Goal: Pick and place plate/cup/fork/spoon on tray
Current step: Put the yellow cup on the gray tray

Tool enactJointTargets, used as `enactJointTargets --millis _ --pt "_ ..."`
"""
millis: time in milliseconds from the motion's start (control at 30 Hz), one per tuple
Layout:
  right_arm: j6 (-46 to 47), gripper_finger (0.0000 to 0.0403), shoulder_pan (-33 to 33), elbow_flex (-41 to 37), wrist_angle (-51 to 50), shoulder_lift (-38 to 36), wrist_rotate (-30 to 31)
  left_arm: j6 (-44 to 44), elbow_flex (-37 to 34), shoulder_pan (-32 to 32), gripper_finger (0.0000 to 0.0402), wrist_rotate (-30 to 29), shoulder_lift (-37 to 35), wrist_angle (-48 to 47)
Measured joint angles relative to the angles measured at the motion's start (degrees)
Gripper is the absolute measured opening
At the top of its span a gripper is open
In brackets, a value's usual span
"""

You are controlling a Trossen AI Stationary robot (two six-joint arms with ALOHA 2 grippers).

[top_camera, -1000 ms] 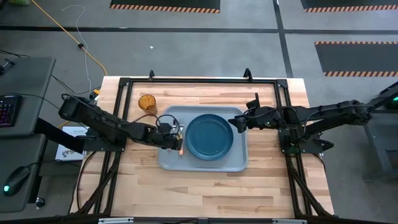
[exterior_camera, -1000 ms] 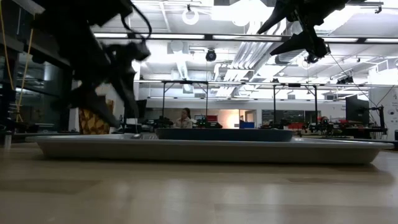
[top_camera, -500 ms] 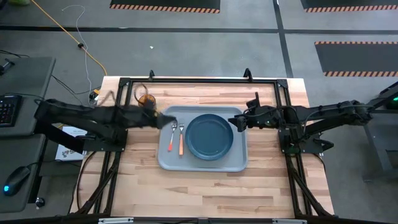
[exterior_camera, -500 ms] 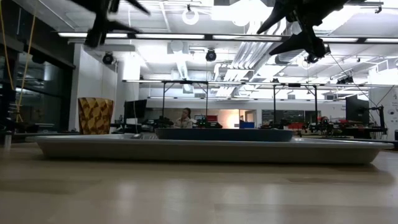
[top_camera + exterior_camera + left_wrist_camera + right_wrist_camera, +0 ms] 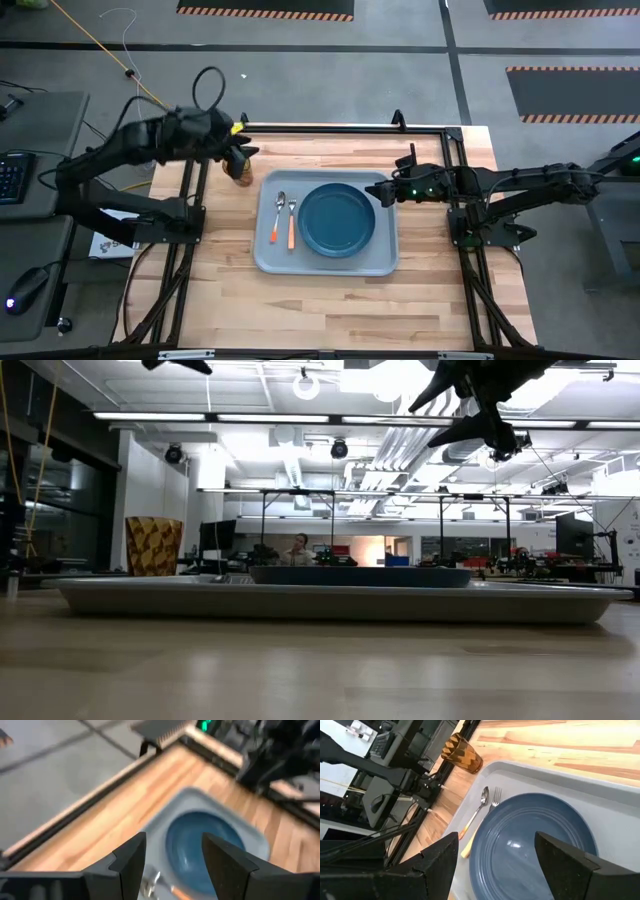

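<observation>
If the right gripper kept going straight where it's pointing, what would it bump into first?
Probably the plate. The right gripper hangs open above the tray's right edge, aimed across it, and the plate lies straight ahead between its fingers. How steeply it points down is unclear.

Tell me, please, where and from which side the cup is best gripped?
Grip the cup across its faceted side walls just below the rim, coming down from above. It stands upright on the table beside the tray, open mouth up, and the left gripper hovers above it, open.
</observation>
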Motion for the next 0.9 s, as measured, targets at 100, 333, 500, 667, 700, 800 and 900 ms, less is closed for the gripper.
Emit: enactJointTargets --millis 100,333,500,667,700,800,900 --pt "0.00 0.0254 0.02 0.00 -0.04 0.00 -0.19 2.95 2.26 5.94 0.0184 7.64 2.63 -6.26" --pt "0.00 0.0254 0.02 0.00 -0.04 0.00 -0.47 9.14 -0.61 14.69 0.0185 13.71 7.02 -16.49" --pt "-0.02 0.0254 0.02 0.00 -0.09 0.00 -0.80 9.97 -8.28 16.16 0.0194 14.29 9.35 -14.84" --pt "-0.06 0.0254 0.02 0.00 -0.11 0.00 -0.80 8.73 -17.81 16.42 0.0225 13.74 11.07 -11.46" --pt "-0.08 0.0254 0.02 0.00 -0.11 0.00 -0.80 8.07 -19.52 16.42 0.0231 12.64 11.20 -10.27" --pt "-0.20 0.0254 0.02 0.00 -0.11 0.00 -0.80 5.90 -23.82 16.42 0.0245 9.49 11.12 -5.92" --pt "-0.51 0.0254 0.02 0.00 -0.11 0.00 -0.79 4.16 -27.34 16.42 0.0250 9.29 11.12 -2.76"
